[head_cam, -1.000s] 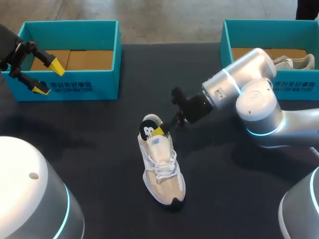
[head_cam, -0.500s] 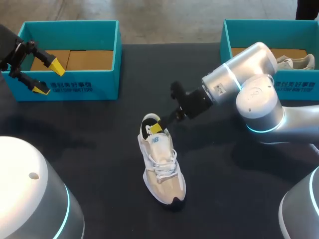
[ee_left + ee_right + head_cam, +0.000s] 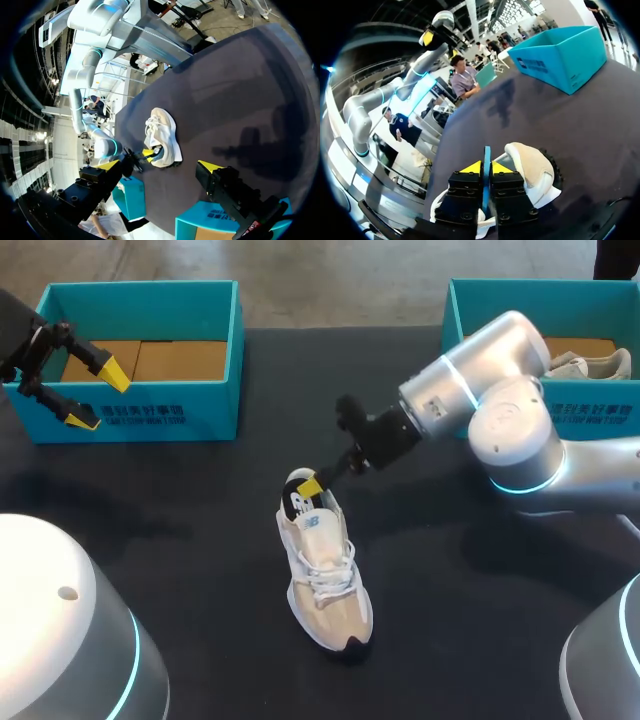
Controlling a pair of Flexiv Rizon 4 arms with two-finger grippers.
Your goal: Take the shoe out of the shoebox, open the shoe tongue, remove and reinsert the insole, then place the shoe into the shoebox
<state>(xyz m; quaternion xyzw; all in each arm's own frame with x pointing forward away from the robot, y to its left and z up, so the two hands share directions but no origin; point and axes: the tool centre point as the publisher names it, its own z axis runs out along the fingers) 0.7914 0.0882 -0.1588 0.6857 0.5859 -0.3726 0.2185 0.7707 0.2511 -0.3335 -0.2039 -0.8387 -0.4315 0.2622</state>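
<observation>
A white and beige shoe (image 3: pixel 325 580) lies on the dark table, toe toward the front edge. At its heel opening my right gripper (image 3: pixel 311 486) is shut on a thin blue insole edge (image 3: pixel 486 160) that stands up between its yellow tips (image 3: pixel 486 167). The dark insole top (image 3: pixel 297 504) shows in the heel. The shoe's heel (image 3: pixel 532 170) lies just beside the fingers. My left gripper (image 3: pixel 95 395) hangs open over the front wall of the left teal shoebox (image 3: pixel 150 415), far from the shoe (image 3: pixel 160 135).
A second teal box (image 3: pixel 455 320) at the back right holds another white shoe (image 3: pixel 590 365), behind my right arm. Dark table cloth lies bare around the middle shoe.
My right gripper has drawn slightly up and to the left at the shoe's heel, its elbow swinging back. The left arm has not moved.
</observation>
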